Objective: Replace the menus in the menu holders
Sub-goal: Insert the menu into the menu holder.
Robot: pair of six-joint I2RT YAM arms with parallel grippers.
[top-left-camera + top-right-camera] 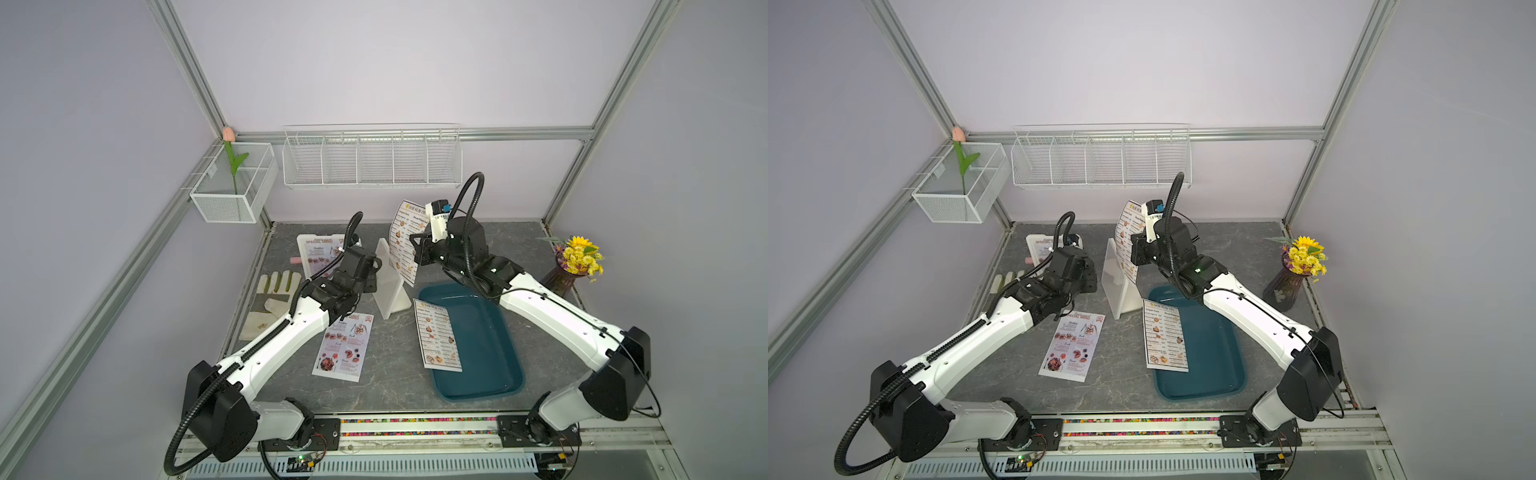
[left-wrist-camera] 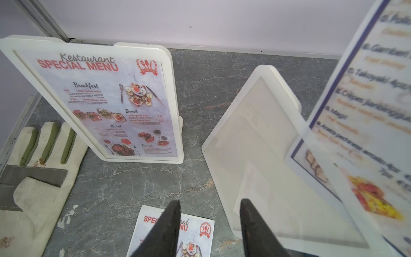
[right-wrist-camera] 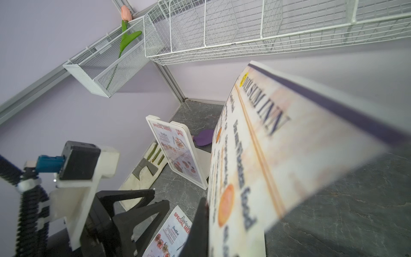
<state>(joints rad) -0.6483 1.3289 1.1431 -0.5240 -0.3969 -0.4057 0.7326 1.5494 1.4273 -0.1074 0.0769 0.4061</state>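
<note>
My right gripper [image 1: 419, 250] was pinched shut on a DIM SUM INN menu [image 1: 403, 232], held upright just beside the empty menu holder [image 1: 390, 286]. My left gripper [image 2: 210, 202] hung spread, gripping nothing, near that holder's edge. The far holder [image 2: 66, 46] showed its SPECIAL MENU page [image 2: 106, 100]; a loose SPECIAL MENU sheet [image 1: 343, 347] lay flat on the table [image 1: 386, 386].
</note>
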